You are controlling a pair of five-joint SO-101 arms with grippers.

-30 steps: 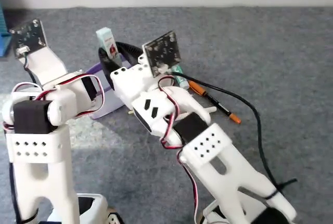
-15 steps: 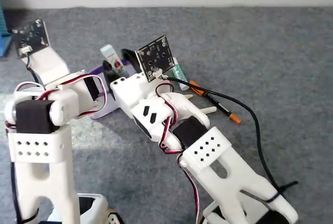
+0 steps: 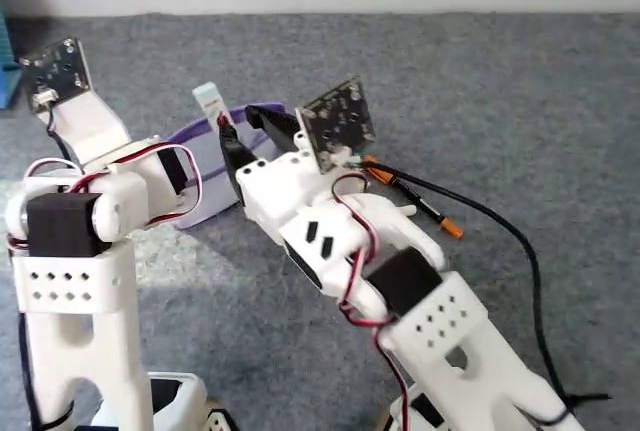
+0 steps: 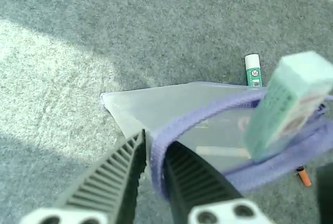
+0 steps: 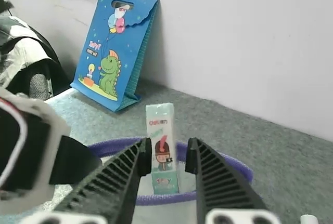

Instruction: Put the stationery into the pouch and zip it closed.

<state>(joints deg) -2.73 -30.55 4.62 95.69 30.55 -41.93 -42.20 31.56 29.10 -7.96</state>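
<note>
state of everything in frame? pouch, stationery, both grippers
pouch: unzipped, mouth open, rim pinched by left gripper.
eraser: upright in the pouch mouth.
glue stick: lying on the table, outside the pouch.
pen: lying on the table, outside.
left gripper: shut on pouch rim.
right gripper: fingers open, flanking the eraser.

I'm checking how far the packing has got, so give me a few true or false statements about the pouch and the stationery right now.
The left pincer is clamped on the purple rim of the pouch. True.
The pouch is zipped closed. False: its mouth is open, and a mint-green box sticks up out of it.
The green and white tube lies inside the pouch. False: it lies on the grey carpet beyond the pouch.
An orange-tipped pen lies outside the pouch. True.
</note>
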